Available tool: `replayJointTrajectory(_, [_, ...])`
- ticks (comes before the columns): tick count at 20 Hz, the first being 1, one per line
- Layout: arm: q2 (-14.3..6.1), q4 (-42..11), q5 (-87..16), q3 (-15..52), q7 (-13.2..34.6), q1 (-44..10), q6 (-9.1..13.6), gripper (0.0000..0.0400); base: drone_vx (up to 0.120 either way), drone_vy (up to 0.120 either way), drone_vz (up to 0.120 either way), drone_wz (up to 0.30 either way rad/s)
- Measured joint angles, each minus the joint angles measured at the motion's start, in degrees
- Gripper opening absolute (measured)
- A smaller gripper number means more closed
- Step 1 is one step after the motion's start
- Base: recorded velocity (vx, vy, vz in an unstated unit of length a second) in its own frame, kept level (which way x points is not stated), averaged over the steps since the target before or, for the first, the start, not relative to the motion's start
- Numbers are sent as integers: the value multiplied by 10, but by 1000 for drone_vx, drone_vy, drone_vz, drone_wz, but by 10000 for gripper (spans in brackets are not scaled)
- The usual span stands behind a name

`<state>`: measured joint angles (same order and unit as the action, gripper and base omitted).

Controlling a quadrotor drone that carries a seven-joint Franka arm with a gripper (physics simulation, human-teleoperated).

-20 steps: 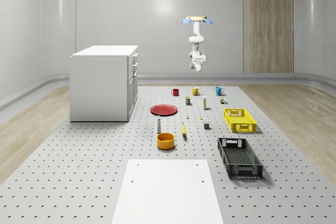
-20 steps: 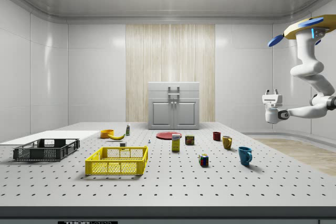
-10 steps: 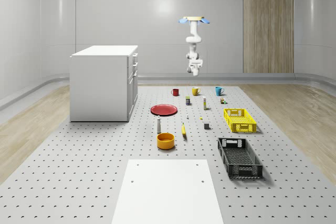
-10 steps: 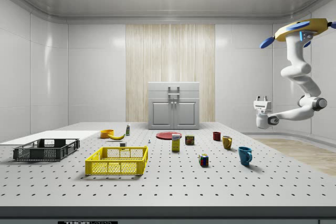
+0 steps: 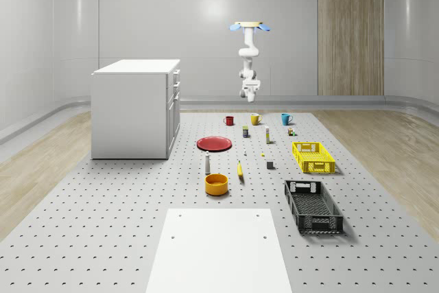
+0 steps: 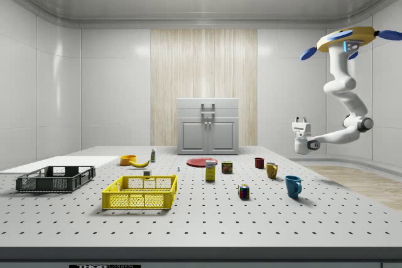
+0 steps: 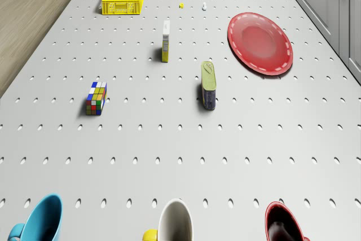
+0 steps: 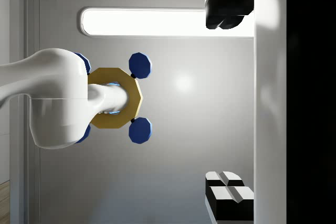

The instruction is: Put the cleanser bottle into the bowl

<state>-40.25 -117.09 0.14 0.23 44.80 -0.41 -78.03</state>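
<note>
The grey perforated table [image 5: 103, 224] carries a white cabinet [image 5: 135, 108], a red plate [image 5: 214, 143], three mugs, an orange bowl [image 5: 216, 184], a banana [image 5: 240, 170], a yellow crate [image 5: 313, 157] and a black crate [image 5: 313, 206].

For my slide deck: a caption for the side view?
Drone hovers past the mugs' end of the table, pincer pointing upward.

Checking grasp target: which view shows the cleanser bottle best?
Whole-scene view: the cleanser bottle stands upright, unobstructed, just behind the bowl. In the side view it is distant, beside the banana.
</note>
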Motion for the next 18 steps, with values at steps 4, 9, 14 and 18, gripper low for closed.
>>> replayJointTrajectory(4, [0,1,0,0,0,0,-1,400,120,-120,0,0])
replayJointTrajectory(9, [-2,0,0,1,0,-1,-2,400,120,-120,0,0])
replayJointTrajectory(14, [-3,-1,0,1,0,-1,-5,400,120,-120,0,0])
replayJointTrajectory(18, [-4,-3,-1,2,0,-1,-6,400,120,-120,0,0])
